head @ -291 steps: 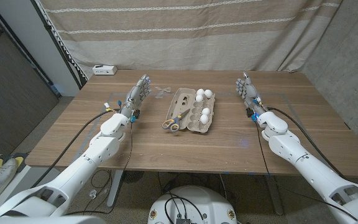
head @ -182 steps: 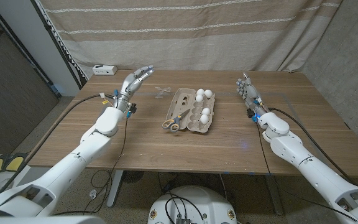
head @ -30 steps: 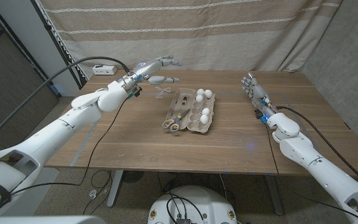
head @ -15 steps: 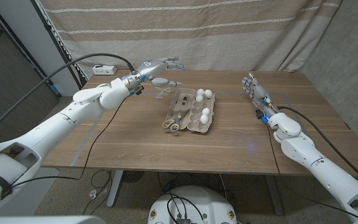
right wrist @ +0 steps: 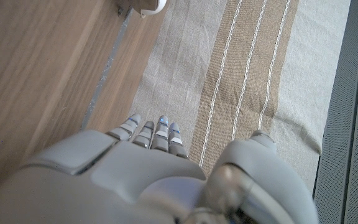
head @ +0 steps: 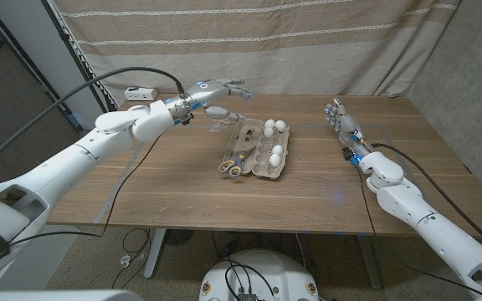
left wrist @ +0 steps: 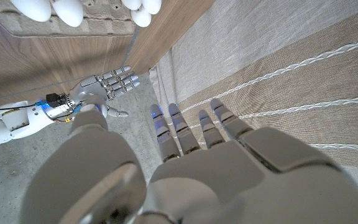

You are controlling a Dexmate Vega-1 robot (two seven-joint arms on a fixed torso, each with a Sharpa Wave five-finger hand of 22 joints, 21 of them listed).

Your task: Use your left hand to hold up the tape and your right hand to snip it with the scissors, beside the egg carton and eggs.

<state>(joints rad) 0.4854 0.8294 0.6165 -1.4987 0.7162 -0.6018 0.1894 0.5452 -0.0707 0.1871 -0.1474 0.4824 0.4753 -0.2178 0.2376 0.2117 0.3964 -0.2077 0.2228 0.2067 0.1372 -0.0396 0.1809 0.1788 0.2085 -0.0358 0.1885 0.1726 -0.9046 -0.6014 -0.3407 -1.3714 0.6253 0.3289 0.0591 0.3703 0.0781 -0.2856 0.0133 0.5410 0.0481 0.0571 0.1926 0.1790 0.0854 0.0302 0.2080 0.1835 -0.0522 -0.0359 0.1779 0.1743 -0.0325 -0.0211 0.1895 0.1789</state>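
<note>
A small clear tape piece point(head: 220, 125) lies on the table just left of the open egg carton point(head: 249, 134). My left hand point(head: 217, 92) hovers above it, fingers spread, holding nothing; it shows the same way in the left wrist view point(left wrist: 197, 162). Five white eggs point(head: 275, 127) sit in the carton's cups. The scissors point(head: 233, 164), with yellow and blue handles, lie on the carton's near end. My right hand point(head: 339, 119) stands at the table's right side, fingers straight, nothing in it, well away from the scissors. It also appears across the table in the left wrist view point(left wrist: 101, 84).
A white power strip point(head: 141, 94) sits at the table's far left corner. A black cable point(head: 120, 79) arcs over my left arm. A striped curtain point(head: 308, 42) hangs close behind the table's far edge.
My left hand has reached farther right, now over the tape beside the carton. The right hand, scissors, carton and eggs have not moved.
</note>
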